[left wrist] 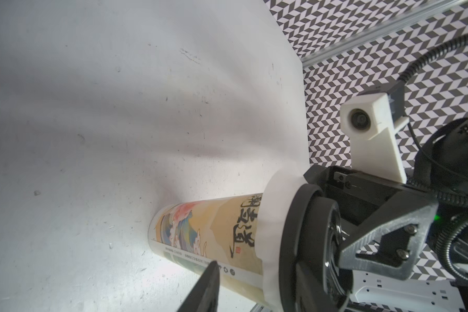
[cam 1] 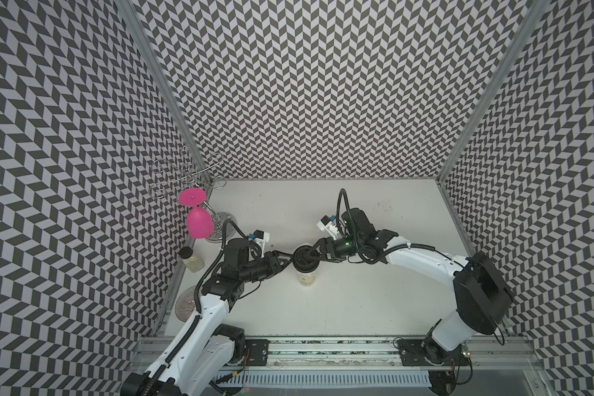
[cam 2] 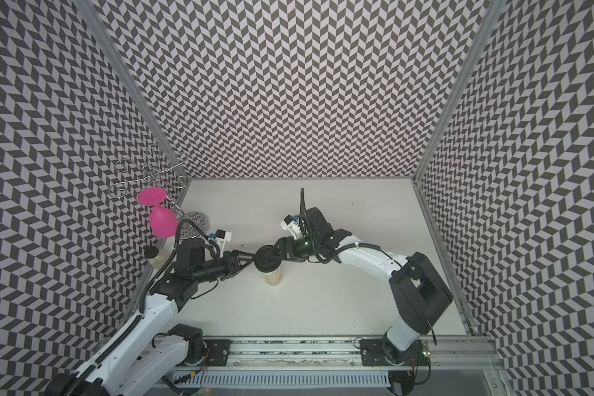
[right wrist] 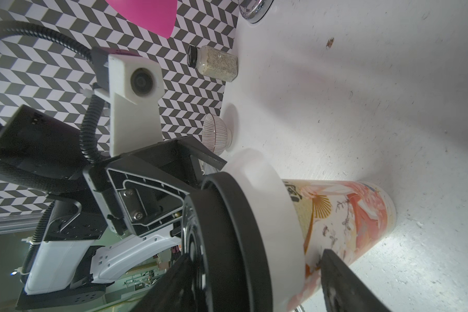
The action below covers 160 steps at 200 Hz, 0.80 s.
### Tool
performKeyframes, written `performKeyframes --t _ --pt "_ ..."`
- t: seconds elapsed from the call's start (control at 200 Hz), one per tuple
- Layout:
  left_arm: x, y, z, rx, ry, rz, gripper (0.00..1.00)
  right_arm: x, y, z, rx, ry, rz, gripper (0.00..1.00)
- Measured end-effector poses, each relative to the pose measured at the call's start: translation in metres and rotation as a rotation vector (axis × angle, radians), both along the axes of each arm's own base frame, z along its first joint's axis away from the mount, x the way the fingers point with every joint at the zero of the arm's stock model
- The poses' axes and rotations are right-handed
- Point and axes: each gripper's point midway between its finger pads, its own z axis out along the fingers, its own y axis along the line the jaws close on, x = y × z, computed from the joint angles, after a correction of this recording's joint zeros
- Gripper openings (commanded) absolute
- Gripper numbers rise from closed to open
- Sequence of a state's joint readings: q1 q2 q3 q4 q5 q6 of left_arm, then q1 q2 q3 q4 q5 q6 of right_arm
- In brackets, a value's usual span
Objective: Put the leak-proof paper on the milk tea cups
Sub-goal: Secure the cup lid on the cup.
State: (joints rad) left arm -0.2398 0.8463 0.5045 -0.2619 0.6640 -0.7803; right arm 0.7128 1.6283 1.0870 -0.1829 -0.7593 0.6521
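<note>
On the right pincer the jaws are seen wide, one finger laid over the black lid, the other down beside the milk tea cup; nothing is clamped. The left pincer is set at the lid's opposite edge; its jaws are partly open. The leak-proof paper is pinned under the lid, skirt folded round the rim, with the cup upright mid-tabletop. The lid is probably pressed home from both sides.
</note>
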Motion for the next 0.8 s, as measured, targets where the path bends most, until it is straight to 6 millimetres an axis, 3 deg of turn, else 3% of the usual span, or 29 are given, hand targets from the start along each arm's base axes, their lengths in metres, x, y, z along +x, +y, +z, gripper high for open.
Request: performKeyframes --t 0.2,0.496,0.801 --pt "0.004 0.005 0.013 0.01 -0.014 0.05 0.6 0.0 0.0 0.0 0.001 -0.001 0.0 0.72" --pt "0.004 -0.006 0.032 -0.065 -0.044 0.022 0.7 0.0 0.0 0.0 0.001 -0.001 0.0 0.71" --pt "-0.003 -0.017 0.007 -0.076 0.038 -0.03 0.66 0.0 0.0 0.0 0.001 -0.001 0.001 0.71"
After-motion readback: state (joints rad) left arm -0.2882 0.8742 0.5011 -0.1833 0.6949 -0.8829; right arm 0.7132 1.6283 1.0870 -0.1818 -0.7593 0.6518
